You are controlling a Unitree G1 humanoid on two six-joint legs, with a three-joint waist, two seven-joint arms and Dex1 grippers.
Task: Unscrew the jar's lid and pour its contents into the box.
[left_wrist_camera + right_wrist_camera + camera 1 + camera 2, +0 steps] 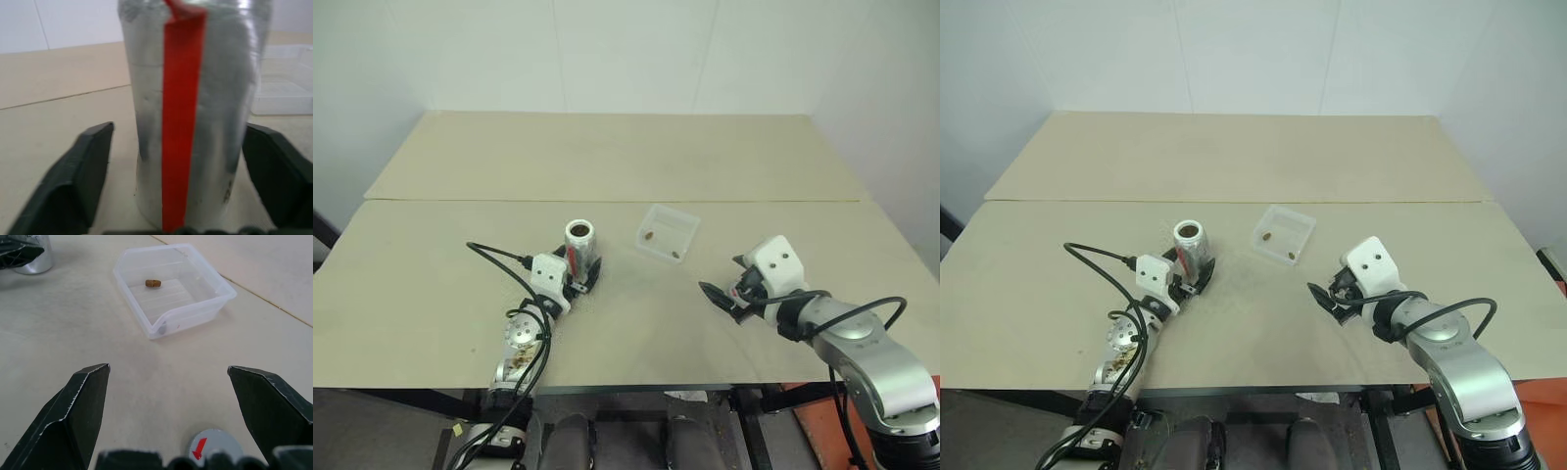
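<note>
The jar [579, 243] stands upright on the table with its mouth uncovered; a red stripe runs down its silvery side [182, 122]. My left gripper [581, 267] is open around its base, one finger [83, 171] on each side with a gap showing. To the jar's right sits the clear box [682, 223], holding two brown bits [153, 283] of the contents. My right gripper [724, 278] hovers open and empty in front of the box. The grey lid [215, 446], marked with a red arrow, lies flat on the table beneath it.
The pale tabletop [607, 157] stretches far behind the jar and box, with a seam running across just behind them. A black cable [499, 257] loops out from my left wrist over the table. The table's front edge lies nearer to me than both wrists.
</note>
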